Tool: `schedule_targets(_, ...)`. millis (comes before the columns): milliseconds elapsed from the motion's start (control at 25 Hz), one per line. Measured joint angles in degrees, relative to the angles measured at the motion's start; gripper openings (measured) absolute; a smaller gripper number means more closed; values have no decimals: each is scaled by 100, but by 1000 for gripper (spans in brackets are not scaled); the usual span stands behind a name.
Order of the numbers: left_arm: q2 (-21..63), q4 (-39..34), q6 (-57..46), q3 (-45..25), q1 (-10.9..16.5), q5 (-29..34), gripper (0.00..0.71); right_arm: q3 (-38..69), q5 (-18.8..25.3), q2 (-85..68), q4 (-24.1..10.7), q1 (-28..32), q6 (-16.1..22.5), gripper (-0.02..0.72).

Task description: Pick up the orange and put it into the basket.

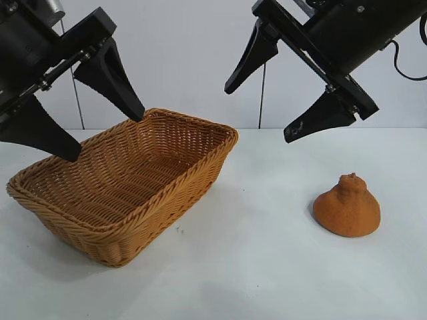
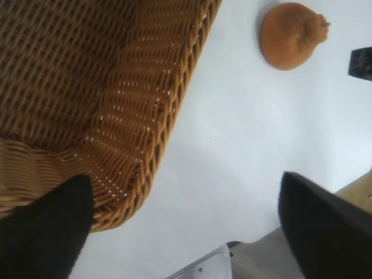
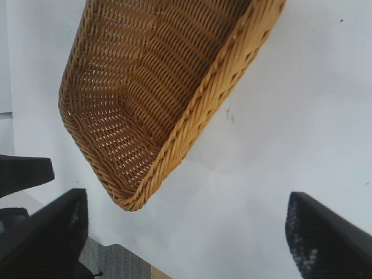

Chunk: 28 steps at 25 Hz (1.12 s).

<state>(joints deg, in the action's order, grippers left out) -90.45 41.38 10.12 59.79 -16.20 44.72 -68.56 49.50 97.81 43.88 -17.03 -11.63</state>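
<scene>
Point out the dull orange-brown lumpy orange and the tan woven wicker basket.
orange [image 1: 347, 212], exterior view, the middle of its rounded body below the knobby neck.
basket [image 1: 197, 172], exterior view, the outer sloped wall under the braided rim.

The basket [image 1: 170, 180] is tan-golden wicker, woven in close horizontal rows, with a braided rim of the same colour; its inside looks darker brown in the shade. The orange [image 1: 347, 208] is dull orange-brown, matte and grainy, without any marks. The table [image 1: 267, 267] is plain white. The wall [image 1: 187, 60] behind is pale grey-white. Both grippers' fingers [image 1: 110, 77] are matte black.
</scene>
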Motion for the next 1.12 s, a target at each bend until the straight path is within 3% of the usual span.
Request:
schedule_targets(280,4,-46,-163,0,0,-25,615,0,-5,0,-5,0,0,631)
schedule_targets(400,132,-566,-642,0,0,-18,615,0,-5,0,-5,0,0,631)
schedule_targets(640,673,-1992,-2797,0,0,17,615,0,-55,0,-5,0,0,631)
schedule_targets(1120,688,-3579,-6178,0,0,-110,615,0,-59,0,-17,0,0,631)
